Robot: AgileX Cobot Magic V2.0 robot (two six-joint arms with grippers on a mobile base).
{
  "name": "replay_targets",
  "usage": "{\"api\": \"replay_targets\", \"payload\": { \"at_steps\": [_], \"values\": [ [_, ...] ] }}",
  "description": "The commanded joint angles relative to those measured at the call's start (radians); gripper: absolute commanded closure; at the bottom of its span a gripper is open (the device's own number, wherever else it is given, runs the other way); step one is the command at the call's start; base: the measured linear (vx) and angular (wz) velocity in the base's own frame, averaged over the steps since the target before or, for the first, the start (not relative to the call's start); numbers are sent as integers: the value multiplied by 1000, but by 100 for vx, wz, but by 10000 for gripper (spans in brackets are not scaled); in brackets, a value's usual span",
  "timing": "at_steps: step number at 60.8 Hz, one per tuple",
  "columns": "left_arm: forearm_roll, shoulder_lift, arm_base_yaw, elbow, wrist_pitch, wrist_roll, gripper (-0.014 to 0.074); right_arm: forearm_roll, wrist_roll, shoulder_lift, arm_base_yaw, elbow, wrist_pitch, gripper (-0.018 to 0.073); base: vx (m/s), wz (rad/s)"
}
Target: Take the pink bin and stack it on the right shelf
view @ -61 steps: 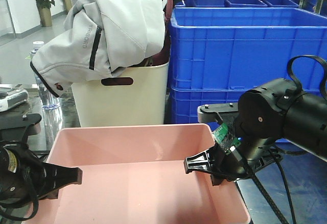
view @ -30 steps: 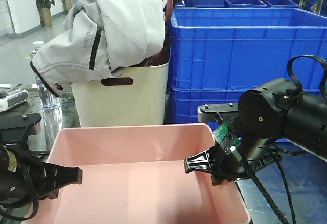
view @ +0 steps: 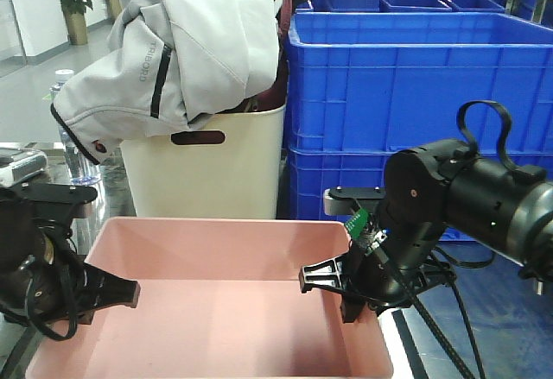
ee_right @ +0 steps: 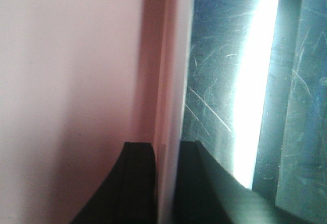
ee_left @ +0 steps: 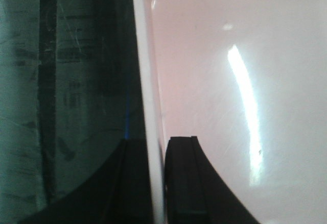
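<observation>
The pink bin (view: 216, 331) is wide, shallow and empty, and fills the lower front view. My left gripper (view: 102, 297) is shut on its left wall, one finger inside and one outside; the left wrist view shows the jaws (ee_left: 153, 180) pinching the pale rim (ee_left: 147, 71). My right gripper (view: 340, 291) is shut on the right wall in the same way, and shows in the right wrist view (ee_right: 166, 183) with the pink wall (ee_right: 171, 81) between the fingers. The right shelf's dark reflective metal with black tape lines lies under the bin (ee_left: 76, 81) (ee_right: 219, 106).
A tall cream basket (view: 207, 172) draped with a grey jacket (view: 181, 42) stands just behind the bin. Stacked blue crates (view: 415, 94) stand behind and to the right. A water bottle (view: 76, 159) and a small device (view: 19, 167) sit at the far left.
The bin's right side and the right arm have shifted to the left and slightly down in the front view, and the left arm has shifted to the right. Both grippers keep hold of the bin's walls.
</observation>
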Motion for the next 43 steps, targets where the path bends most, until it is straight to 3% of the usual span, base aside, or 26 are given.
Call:
{"api": "replay_targets", "payload": {
  "at_steps": [1,9,16,22,29,36,43],
  "values": [
    [21,-10,7,-53,8,32,209,-12,-26,-34,-15,-43,-13,225,0,0],
    [-16,-15,7,-54,18,49,44,-4,-72,-48,-15,-50,-28,64,0,0],
    [-68,-64,6,-54,28,126,-27,-7,-116,-100,-15,-46,-50,-30,0,0],
    [-136,-153,6,-53,31,255,-32,-9,-193,-194,-14,16,-73,-54,0,0],
    [-210,-302,6,8,-37,423,-21,-12,-287,-367,-14,200,-199,-41,0,0],
    [-318,-462,6,132,-96,577,5,-31,-321,-556,-14,396,-345,-19,0,0],
    [-448,-632,6,269,-170,664,38,-33,-321,-766,-14,587,-425,1,0,0]
  ]
}}
